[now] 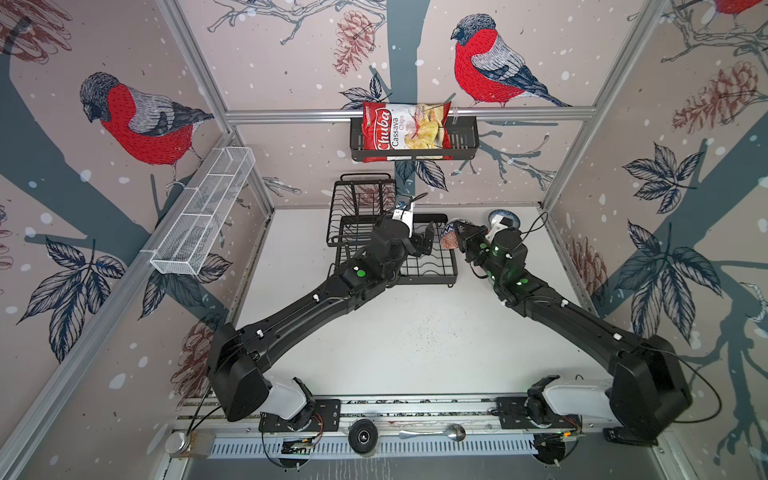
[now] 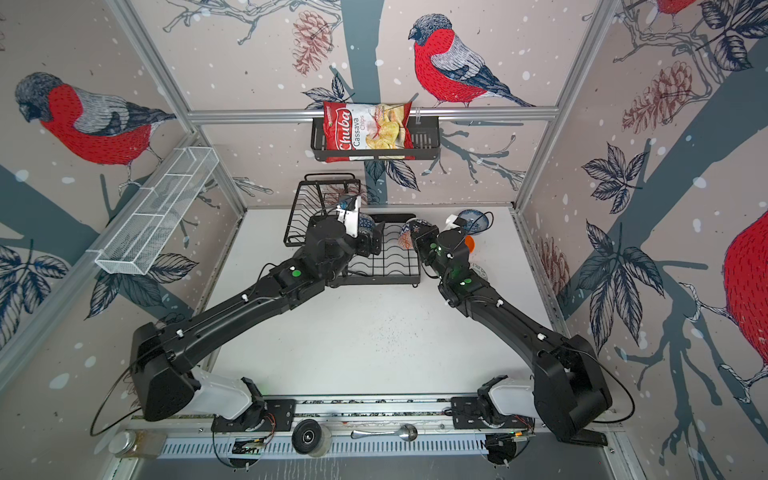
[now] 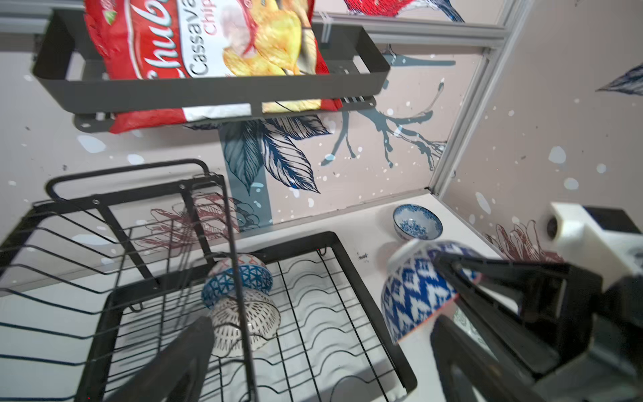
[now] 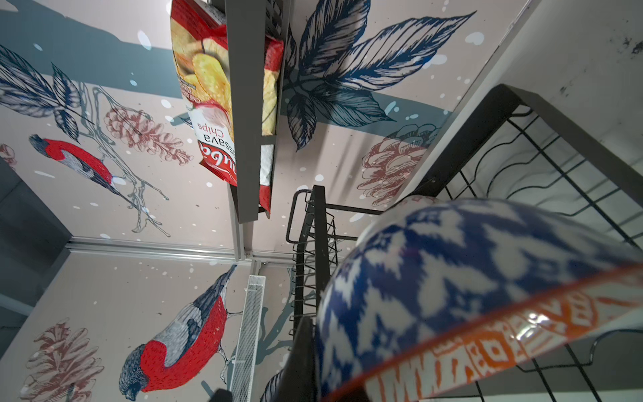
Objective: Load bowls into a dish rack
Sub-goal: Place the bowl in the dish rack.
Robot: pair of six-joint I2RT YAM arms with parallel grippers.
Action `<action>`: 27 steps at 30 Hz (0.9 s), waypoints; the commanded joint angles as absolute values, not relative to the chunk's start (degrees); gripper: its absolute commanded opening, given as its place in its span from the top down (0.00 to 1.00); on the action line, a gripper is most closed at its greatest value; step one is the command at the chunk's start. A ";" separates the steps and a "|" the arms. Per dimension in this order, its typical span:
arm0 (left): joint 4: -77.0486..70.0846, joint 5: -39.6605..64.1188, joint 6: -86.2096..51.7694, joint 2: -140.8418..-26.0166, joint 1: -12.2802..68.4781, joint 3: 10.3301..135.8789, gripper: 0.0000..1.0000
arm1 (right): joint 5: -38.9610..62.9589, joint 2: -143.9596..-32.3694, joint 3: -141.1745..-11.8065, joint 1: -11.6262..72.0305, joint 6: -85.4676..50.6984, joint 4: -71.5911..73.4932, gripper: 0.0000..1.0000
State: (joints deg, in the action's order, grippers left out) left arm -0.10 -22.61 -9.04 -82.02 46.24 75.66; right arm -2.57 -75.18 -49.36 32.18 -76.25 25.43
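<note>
Ahead of me a chips bag [image 1: 405, 131] sits in a black shelf basket [image 1: 464, 143]; a white mesh basket [image 1: 203, 212] hangs left; a spoon [image 1: 453, 432] lies nearest.

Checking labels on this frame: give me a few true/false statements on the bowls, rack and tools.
1. The right tool is shut on a blue-and-white bowl. True.
2. The rack holds three bowls in its lower tier. False: it holds two, a blue triangle bowl and a black-lined white bowl.
3. The left tool is open and holds nothing. True.
4. The flowered bowl sits in the rack's upper basket. False: it stands on the table near the back corner.
5. The chips bag lies on the table. False: it is in the black shelf on the back wall.
</note>
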 commanded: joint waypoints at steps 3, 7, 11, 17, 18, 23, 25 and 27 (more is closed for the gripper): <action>3.60 -16.14 -7.75 -80.25 41.60 77.47 0.03 | -6.47 -76.46 -47.73 35.37 -73.17 33.26 1.00; 3.26 -9.88 -9.15 -80.50 36.97 76.60 0.03 | -7.20 -78.60 -47.18 37.56 -72.25 36.43 1.00; 3.95 -9.20 -6.49 -81.30 35.94 75.63 0.03 | -7.55 -80.59 -47.20 38.71 -72.36 37.56 1.00; 2.55 -7.12 -6.84 -80.68 34.66 72.91 0.03 | -6.71 -86.11 -49.46 39.45 -73.09 38.41 1.00; 2.63 -6.58 -6.93 -80.69 34.47 72.69 0.03 | -6.37 -87.20 -49.80 39.55 -73.45 39.30 1.00; 1.61 -4.71 -7.74 -79.94 33.69 71.05 0.03 | -4.87 -92.05 -52.70 40.23 -73.94 40.89 1.00; 1.94 -3.02 -8.84 -79.81 32.66 70.93 0.03 | -4.59 -93.98 -54.40 40.43 -73.65 40.11 1.00; 2.13 -2.98 -9.29 -79.67 32.07 70.62 0.03 | -4.40 -95.49 -55.26 40.51 -73.93 40.35 1.00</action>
